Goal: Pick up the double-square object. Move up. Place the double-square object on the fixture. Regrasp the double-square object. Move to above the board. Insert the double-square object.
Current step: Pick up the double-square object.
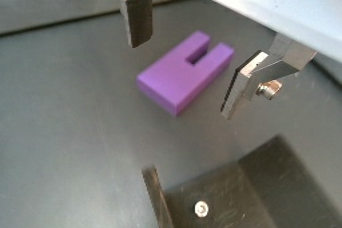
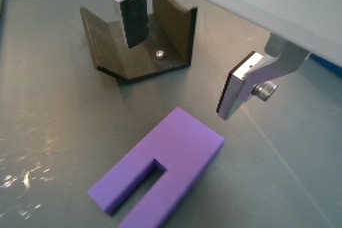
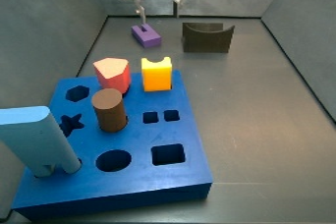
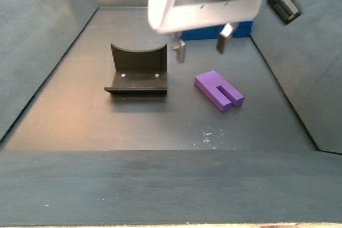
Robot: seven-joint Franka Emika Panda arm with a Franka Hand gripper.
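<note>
Pick-up step: tool point(image 1: 187, 60) spread wide, empty, above small purple plastic two-pronged block point(image 1: 185, 72) lying beside dark U-shaped fixture point(image 4: 138, 72). Next: descend, straddle block, close.

We see soft, even light from above in all four pictures, fairly bright, with no hard shadows. The dark floor point(image 2: 54, 162) carries pale streaks of glare in a wrist view, and a broad sheen lies across it in a side view. The gripper point(image 1: 187, 57), open above the double-square object point(image 1: 185, 72), shows bright silver fingers point(image 1: 245, 84) with mild glare on the plates. Both wrist views are low in resolution and slightly soft; the white housing at the frame edge is washed out. In a side view the gripper body point(image 4: 201, 2) is overexposed, its detail lost. The fixture point(image 3: 206, 37) stays dim, its inner faces nearly black.
</note>
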